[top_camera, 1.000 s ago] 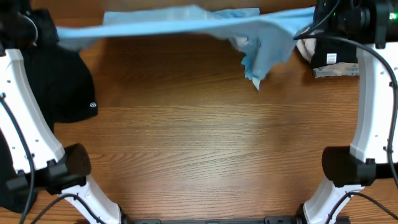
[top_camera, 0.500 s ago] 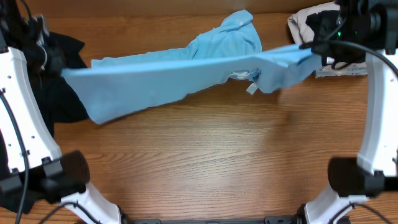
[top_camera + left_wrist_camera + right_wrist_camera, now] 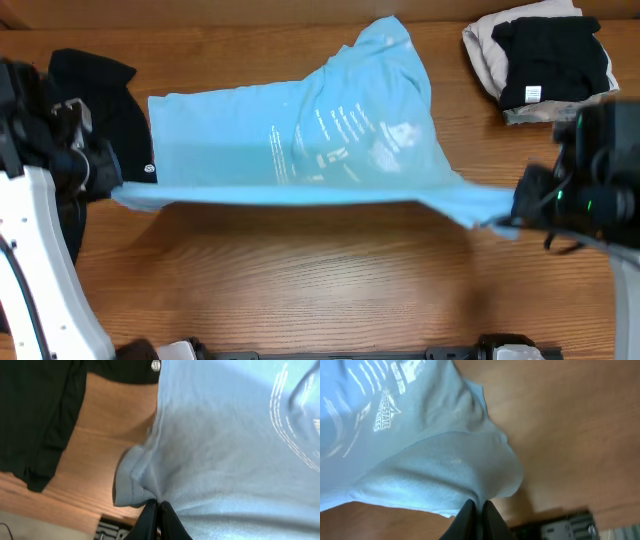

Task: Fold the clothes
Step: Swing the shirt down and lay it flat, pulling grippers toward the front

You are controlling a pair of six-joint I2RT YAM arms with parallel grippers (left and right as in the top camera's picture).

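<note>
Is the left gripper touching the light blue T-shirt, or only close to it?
Touching. The left wrist view shows the left gripper pinched shut on a bunched edge of the light blue T-shirt.

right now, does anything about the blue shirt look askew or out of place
The light blue T-shirt is not flat: its far right part is bunched into a peak, while the left hand and right hand pinch its near edge. Its left edge also meets the black garment by the logo.

Soft matt cotton T-shirt (image 3: 300, 140) lies over a smooth wood-grain table (image 3: 320, 280).
</note>
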